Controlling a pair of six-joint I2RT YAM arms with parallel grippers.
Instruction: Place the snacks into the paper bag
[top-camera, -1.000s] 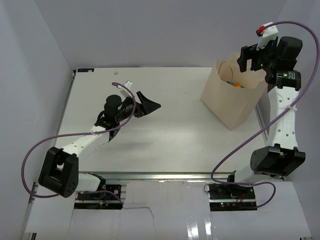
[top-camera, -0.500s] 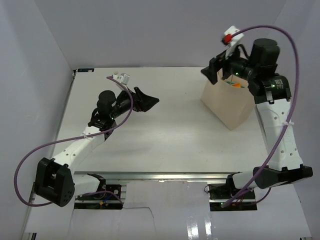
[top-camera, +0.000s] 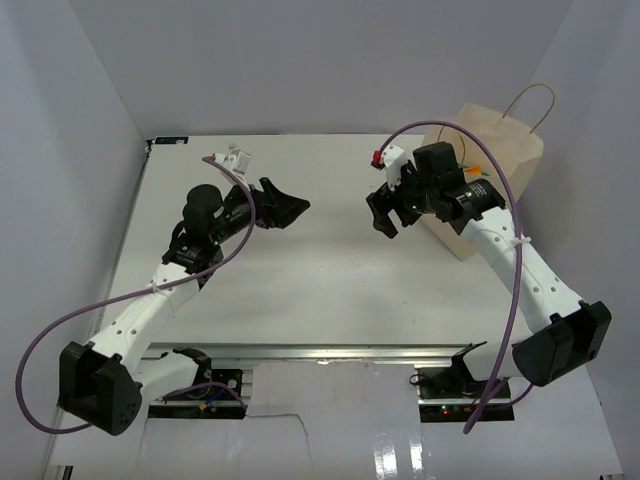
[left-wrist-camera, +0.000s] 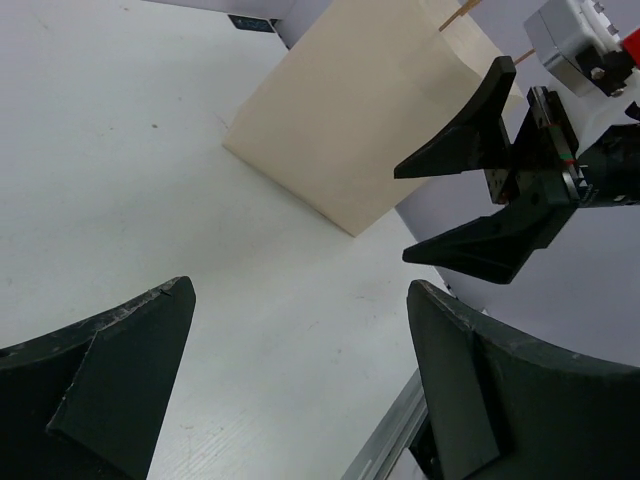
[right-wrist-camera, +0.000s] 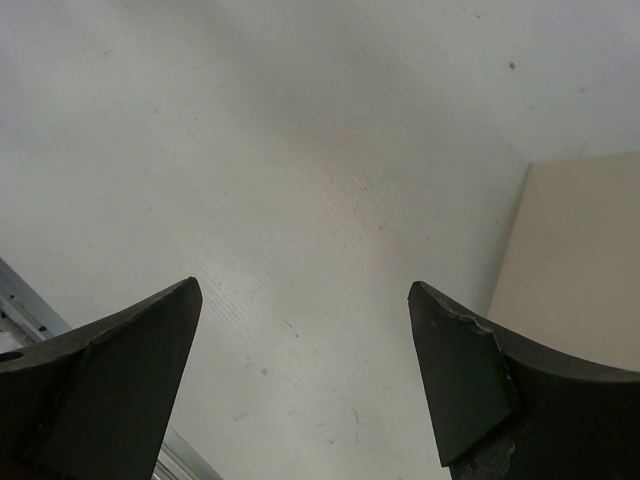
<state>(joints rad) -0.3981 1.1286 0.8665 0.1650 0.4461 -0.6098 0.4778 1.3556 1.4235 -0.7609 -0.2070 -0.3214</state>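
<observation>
The bag (top-camera: 500, 150) stands at the far right of the worktop (top-camera: 330, 290), one twine handle (top-camera: 531, 106) looped above its rim. It is just right of the right fingers (top-camera: 385, 215), which hang over the worktop beside its left face without touching it. In the right wrist view only a corner of the bag shows at the right edge, outside the finger gap. The left fingers (top-camera: 285, 207) are left of centre, well apart from the bag, and point right at the right fingers.

The right arm (top-camera: 480, 215) crosses in front of the bag's near side and hides much of its mouth. A sliver of orange (top-camera: 470, 172) shows there; I cannot tell what it is.

Both pairs of fingers are spread wide. Neither holds or touches anything.
</observation>
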